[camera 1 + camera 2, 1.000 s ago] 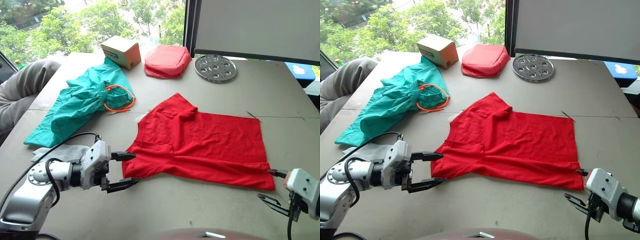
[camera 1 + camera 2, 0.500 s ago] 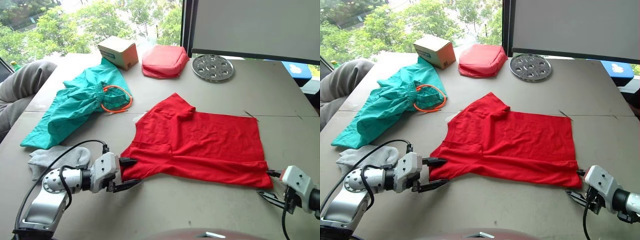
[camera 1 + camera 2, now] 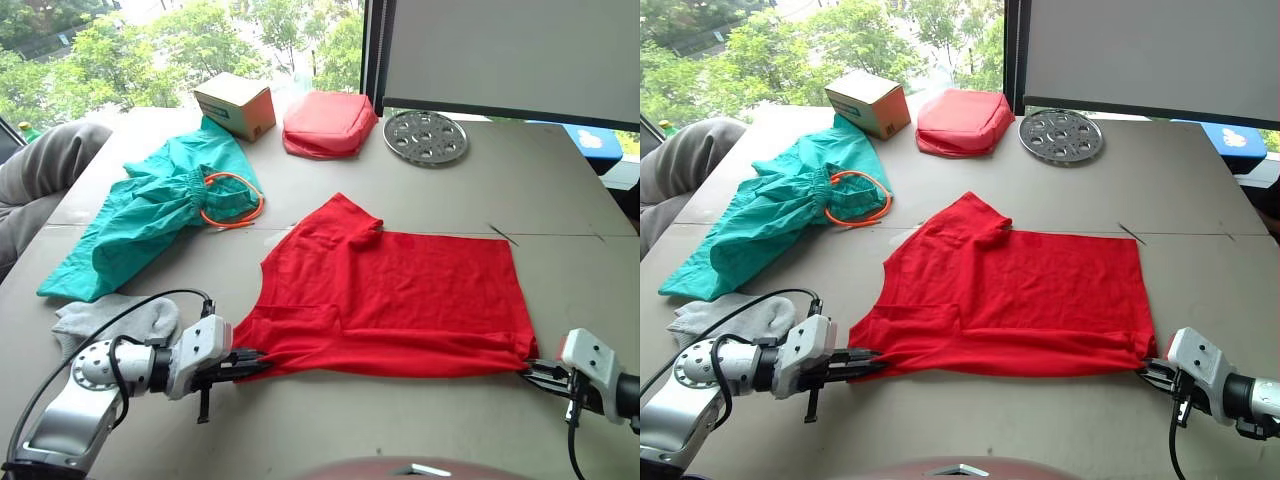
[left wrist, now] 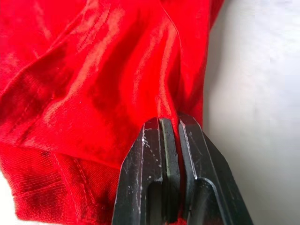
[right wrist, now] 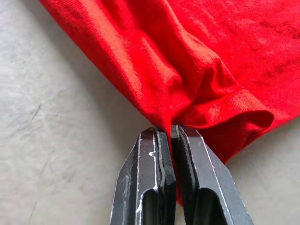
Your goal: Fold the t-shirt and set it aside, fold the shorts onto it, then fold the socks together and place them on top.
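Note:
The red t-shirt lies spread on the grey table, one sleeve pointing away from me. My left gripper is shut on its near left corner; the wrist view has red cloth pinched between the black fingers. My right gripper is shut on the near right corner, with the hem bunched at its fingertips. The teal shorts with an orange drawstring lie at the far left. Grey socks rest near my left arm.
At the table's far edge stand a cardboard box, a puffy red pouch and a round perforated metal disc. A person's grey trouser leg rests at the table's left side.
Both grippers moved in to the shirt's near corners and closed on the cloth. The shirt's near edge has gathered slightly toward the fingers.

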You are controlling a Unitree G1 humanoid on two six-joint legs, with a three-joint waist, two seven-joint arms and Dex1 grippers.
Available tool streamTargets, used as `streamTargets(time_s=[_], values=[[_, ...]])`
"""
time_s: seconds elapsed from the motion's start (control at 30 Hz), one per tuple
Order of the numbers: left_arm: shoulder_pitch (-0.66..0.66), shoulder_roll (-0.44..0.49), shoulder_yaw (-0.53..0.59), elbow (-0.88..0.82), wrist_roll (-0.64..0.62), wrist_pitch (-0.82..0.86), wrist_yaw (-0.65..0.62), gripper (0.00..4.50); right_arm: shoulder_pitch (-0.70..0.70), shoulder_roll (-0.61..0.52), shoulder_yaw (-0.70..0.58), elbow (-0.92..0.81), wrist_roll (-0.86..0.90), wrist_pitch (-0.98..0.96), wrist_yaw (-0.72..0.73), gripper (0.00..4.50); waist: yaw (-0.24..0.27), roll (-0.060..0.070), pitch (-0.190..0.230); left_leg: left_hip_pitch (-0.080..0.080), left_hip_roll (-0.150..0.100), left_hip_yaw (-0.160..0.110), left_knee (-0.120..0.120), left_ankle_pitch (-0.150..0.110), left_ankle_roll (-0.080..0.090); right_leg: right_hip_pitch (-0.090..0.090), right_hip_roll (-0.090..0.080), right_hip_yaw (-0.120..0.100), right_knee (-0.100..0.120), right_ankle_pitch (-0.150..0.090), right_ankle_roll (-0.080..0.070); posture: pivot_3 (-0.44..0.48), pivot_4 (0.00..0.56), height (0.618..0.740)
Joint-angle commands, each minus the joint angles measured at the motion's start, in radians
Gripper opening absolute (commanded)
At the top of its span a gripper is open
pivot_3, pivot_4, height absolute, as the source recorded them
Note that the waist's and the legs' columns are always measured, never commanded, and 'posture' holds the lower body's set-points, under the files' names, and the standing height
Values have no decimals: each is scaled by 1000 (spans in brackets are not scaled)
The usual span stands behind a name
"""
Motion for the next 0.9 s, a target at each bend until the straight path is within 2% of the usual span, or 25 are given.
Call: streamTargets(time_s=[0.03,0.3,0.4,0.43,0.53,0.57,0.63,0.67,0.7,0.73,0.77,0.83,0.9], values=[[73,41,52,-82,-44,50,-32,0,79,-35,-68,-45,21,26,55,66,3,0,0,0,0,0,0,0,0,0,0,0,0,0,0,0,150,739],[264,65,117,-183,-34,45,-67,0,283,-37,-133,-120,6,21,130,66,4,1,2,0,2,1,3,-3,-4,0,-1,-2,0,-1,1,0,150,739],[285,45,119,-213,-7,35,-26,0,294,-12,-127,-129,-14,-19,103,66,2,1,2,0,3,1,3,-3,-4,0,-2,-4,0,-1,1,0,150,739],[282,37,133,-233,-48,79,-9,0,274,2,-138,-125,5,-12,91,66,2,1,2,0,4,2,3,-3,-4,0,-3,-5,0,-1,1,0,150,739],[277,28,211,-296,-191,215,21,1087,280,13,-208,-152,88,38,132,1035,2,1,2,-1,5,2,3,-3,-4,0,-3,-7,0,-1,1,0,150,739],[275,24,232,-311,-226,254,36,1585,285,16,-222,-162,101,47,139,1502,3,1,2,-1,5,1,3,-3,-4,0,-3,-7,0,-1,1,0,150,739],[251,56,322,-319,-395,416,52,2507,310,21,-316,-217,210,129,175,2431,3,2,3,-1,5,1,3,-3,-4,0,-3,-8,1,-1,1,0,150,739],[233,92,366,-304,-528,533,46,3125,334,20,-374,-245,282,182,211,3121,4,3,3,-1,5,0,3,-3,-4,0,-2,-8,1,-1,1,0,150,739],[201,122,390,-281,-626,620,37,3407,357,13,-418,-263,345,227,252,3415,5,3,4,-1,5,0,3,-3,-4,0,-2,-9,2,-1,1,0,150,739],[147,143,390,-253,-689,677,40,3931,369,4,-451,-262,374,239,291,3902,9,4,4,-1,6,-1,3,-3,-4,0,-1,-10,2,-1,1,0,150,739],[91,156,379,-228,-725,713,53,4372,366,-6,-474,-253,397,255,310,3951,12,4,4,0,6,-2,3,-3,-4,0,-1,-11,2,-1,1,0,150,739],[-79,146,314,-163,-717,738,128,4372,287,-40,-513,-222,482,319,287,3951,14,5,5,0,6,-2,4,-3,-4,1,-1,-12,2,-1,1,0,150,739],[-272,98,228,-85,-671,775,253,4372,143,-67,-510,-202,581,396,188,3951,13,4,6,0,6,-1,6,-3,-4,1,-1,-11,1,-1,1,0,150,739]])
